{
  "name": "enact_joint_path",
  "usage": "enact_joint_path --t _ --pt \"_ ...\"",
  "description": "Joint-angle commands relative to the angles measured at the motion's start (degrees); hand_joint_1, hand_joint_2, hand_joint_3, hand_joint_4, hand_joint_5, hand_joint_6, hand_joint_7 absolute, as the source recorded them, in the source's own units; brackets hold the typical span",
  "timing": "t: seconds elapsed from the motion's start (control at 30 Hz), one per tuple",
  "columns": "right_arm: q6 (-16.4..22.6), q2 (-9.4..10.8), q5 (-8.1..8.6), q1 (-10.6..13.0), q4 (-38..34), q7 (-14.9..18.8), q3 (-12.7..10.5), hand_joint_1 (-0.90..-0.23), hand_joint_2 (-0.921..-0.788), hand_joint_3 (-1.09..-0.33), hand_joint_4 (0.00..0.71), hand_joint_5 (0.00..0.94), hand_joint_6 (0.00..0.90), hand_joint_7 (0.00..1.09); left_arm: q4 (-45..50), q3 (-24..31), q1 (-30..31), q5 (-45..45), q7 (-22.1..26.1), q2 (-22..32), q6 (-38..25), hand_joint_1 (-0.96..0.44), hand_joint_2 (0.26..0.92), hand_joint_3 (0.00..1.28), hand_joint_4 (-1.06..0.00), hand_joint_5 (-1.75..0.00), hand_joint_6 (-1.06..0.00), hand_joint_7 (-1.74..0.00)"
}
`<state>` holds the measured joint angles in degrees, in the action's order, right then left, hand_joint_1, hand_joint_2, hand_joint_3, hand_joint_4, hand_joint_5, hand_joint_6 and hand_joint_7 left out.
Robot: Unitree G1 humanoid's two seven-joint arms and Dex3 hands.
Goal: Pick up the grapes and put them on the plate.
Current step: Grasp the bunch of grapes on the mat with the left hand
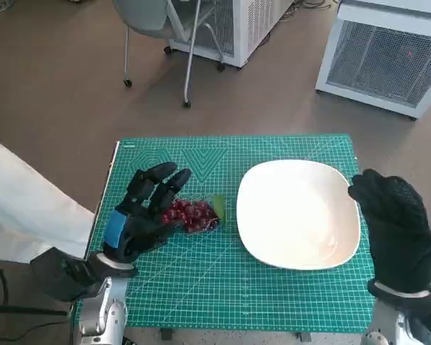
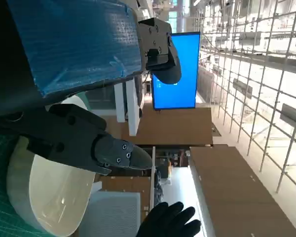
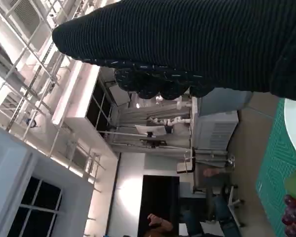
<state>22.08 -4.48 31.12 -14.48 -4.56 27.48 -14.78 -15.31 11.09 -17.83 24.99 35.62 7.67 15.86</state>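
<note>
With its fingers spread and gripping nothing, the left hand [image 1: 145, 215] at the grapes' [image 1: 194, 214] 9 o'clock is too high to crush them by closing hard.

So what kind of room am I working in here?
Probably a lab or industrial test hall, not a home. The table wears a green cutting mat, white equipment cabinets stand on the floor nearby, and the left wrist view shows a big blue screen under high metal scaffolding.
</note>
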Motion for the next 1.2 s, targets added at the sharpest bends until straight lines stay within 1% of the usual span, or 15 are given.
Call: enact_joint_path --t 0.03,0.27,0.33,0.4,0.5,0.6,0.67,0.73,0.8,0.87,1.0,1.1,1.2 --pt "-0.5 0.1 -0.54 1.1 -0.4 -0.4 -0.1 -0.363 -0.921 -0.517 0.531 0.519 0.275 0.86 0.0 0.0 0.2 0.0 0.1 0.3 0.0 -0.3 0.921 0.06 -0.11 -0.44 -0.1 -0.85" --pt "-0.4 0.0 -0.5 1.0 -0.6 -0.3 -0.1 -0.363 -0.921 -0.517 0.529 0.522 0.273 0.86 0.1 -0.2 0.4 -1.7 -0.6 0.7 1.5 -0.3 0.921 0.05 -0.1 -0.44 -0.1 -0.85" --pt "-0.5 0.0 -0.5 1.0 -0.5 -0.3 -0.1 -0.363 -0.921 -0.517 0.529 0.522 0.273 0.86 0.0 -0.6 0.4 -4.3 -1.8 1.4 3.0 -0.31 0.921 0.05 -0.11 -0.42 -0.1 -0.84" --pt "-0.5 -0.1 -0.47 1.0 -0.5 -0.3 -0.1 -0.363 -0.921 -0.517 0.53 0.523 0.273 0.86 0.0 -1.1 0.3 -9.0 -3.9 2.8 5.1 -0.31 0.921 0.04 -0.13 -0.35 -0.09 -0.8" --pt "-0.6 -0.1 -0.4 1.0 -0.5 -0.2 -0.1 -0.363 -0.921 -0.517 0.53 0.525 0.273 0.86 0.9 -2.3 0.4 -18.6 -8.5 6.0 8.1 -0.33 0.918 0.02 -0.17 -0.2 -0.09 -0.68" --pt "-0.6 -0.2 -0.35 1.0 -0.6 -0.2 -0.2 -0.364 -0.921 -0.516 0.529 0.526 0.273 0.86 3.8 -3.8 0.9 -29.1 -13.4 9.5 8.7 -0.39 0.905 0.01 -0.14 -0.07 -0.11 -0.44" --pt "-0.6 -0.2 -0.31 0.9 -0.7 -0.1 -0.2 -0.364 -0.921 -0.516 0.529 0.527 0.273 0.86 6.1 -4.6 1.2 -34.4 -15.8 11.2 7.6 -0.43 0.892 0.0 -0.1 -0.03 -0.11 -0.29" --pt "-0.5 -0.3 -0.28 0.9 -0.8 0.0 -0.2 -0.364 -0.921 -0.515 0.529 0.528 0.274 0.86 8.4 -5.4 1.5 -38.4 -17.3 12.3 5.6 -0.45 0.875 0.0 -0.06 -0.02 -0.11 -0.19" --pt "-0.5 -0.3 -0.26 0.9 -0.9 0.0 -0.3 -0.365 -0.921 -0.515 0.528 0.529 0.274 0.86 10.8 -6.1 1.7 -41.6 -18.0 13.3 3.0 -0.43 0.844 0.0 -0.03 -0.01 -0.1 -0.14" --pt "-0.5 -0.3 -0.28 0.8 -1.0 0.1 -0.3 -0.366 -0.921 -0.515 0.528 0.529 0.274 0.86 12.9 -6.9 1.8 -44.4 -18.6 13.9 0.3 -0.39 0.81 0.0 -0.01 0.0 -0.09 -0.11" --pt "-0.5 -0.3 -0.45 0.7 -1.1 -0.1 -0.2 -0.367 -0.921 -0.514 0.527 0.531 0.274 0.86 16.5 -9.0 1.4 -50.6 -19.9 14.3 -5.9 -0.24 0.745 0.01 0.0 0.0 -0.12 -0.08" --pt "-0.5 -0.2 -0.55 0.6 -1.1 -0.1 -0.1 -0.367 -0.921 -0.514 0.526 0.532 0.275 0.86 17.8 -11.1 0.8 -55.1 -20.9 14.7 -10.1 -0.21 0.722 0.0 0.0 0.0 -0.15 -0.06" --pt "-0.5 -0.2 -0.58 0.6 -1.2 -0.1 0.0 -0.366 -0.921 -0.514 0.526 0.533 0.276 0.86 17.7 -13.2 -0.1 -58.9 -21.5 14.8 -13.8 -0.21 0.712 0.0 0.0 0.0 -0.19 -0.05"
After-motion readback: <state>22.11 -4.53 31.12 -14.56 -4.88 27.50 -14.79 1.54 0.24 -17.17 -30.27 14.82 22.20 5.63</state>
